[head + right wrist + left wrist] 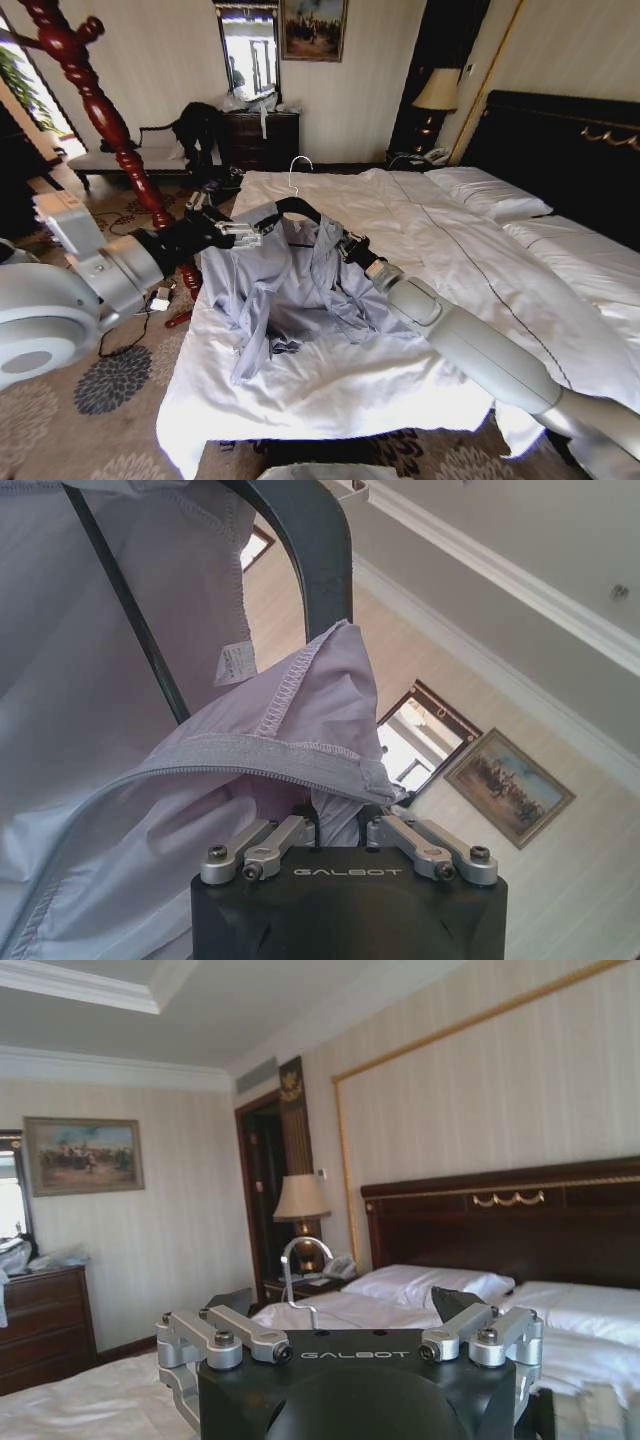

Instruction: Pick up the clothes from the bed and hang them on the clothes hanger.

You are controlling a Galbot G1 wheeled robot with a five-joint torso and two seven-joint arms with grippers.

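The black clothes hanger (298, 208) with its silver hook is held up over the near left part of the bed (450, 250). The grey-lavender clothes (290, 290) drape from it and trail onto the white sheet. My left gripper (243, 232) is at the hanger's left shoulder. In the left wrist view its fingers (235, 1302) stand spread open, with the hook (300, 1260) rising between them. My right gripper (347, 245) is at the hanger's right shoulder. In the right wrist view the right gripper (340, 820) is shut on a fold of the clothes (120, 680) just below the hanger's black arm (315, 550).
A red turned wooden post (90, 90) rises at the left, close to my left arm. Cables (150, 300) lie on the patterned carpet beside the bed. A bench with a black garment (195, 125), a dark dresser (260, 135) and a lamp (435, 90) stand along the far wall.
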